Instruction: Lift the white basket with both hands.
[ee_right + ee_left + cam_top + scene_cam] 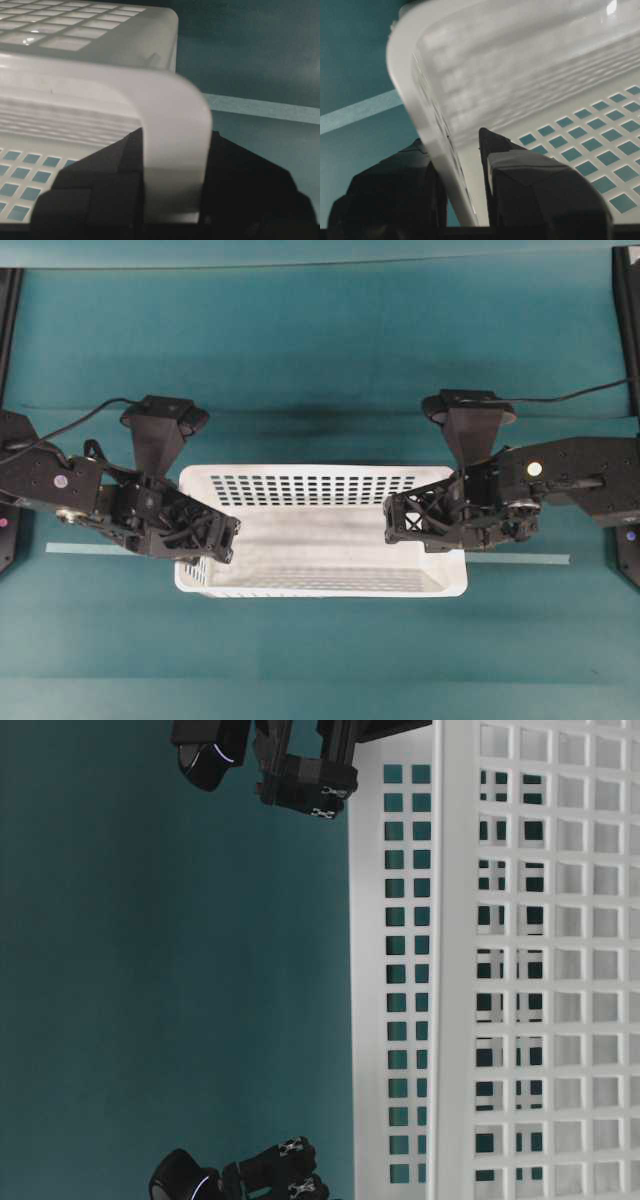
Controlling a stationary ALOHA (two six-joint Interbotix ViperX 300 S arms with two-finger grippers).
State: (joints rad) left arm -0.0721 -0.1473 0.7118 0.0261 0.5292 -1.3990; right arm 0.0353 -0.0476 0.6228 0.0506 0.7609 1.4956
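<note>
The white basket lies lengthwise in the middle of the teal table, with hole grids in its walls. My left gripper is over its left end. In the left wrist view the basket's wall runs between the two black fingers, one outside and one inside. My right gripper is over the right end. In the right wrist view the rolled rim fills the space between its fingers. In the table-level view the basket is large and near.
A pale tape strip crosses the table under the basket and shows again in the wrist views. Black frame posts stand at the table's far corners. Black gripper parts sit at both ends of the basket.
</note>
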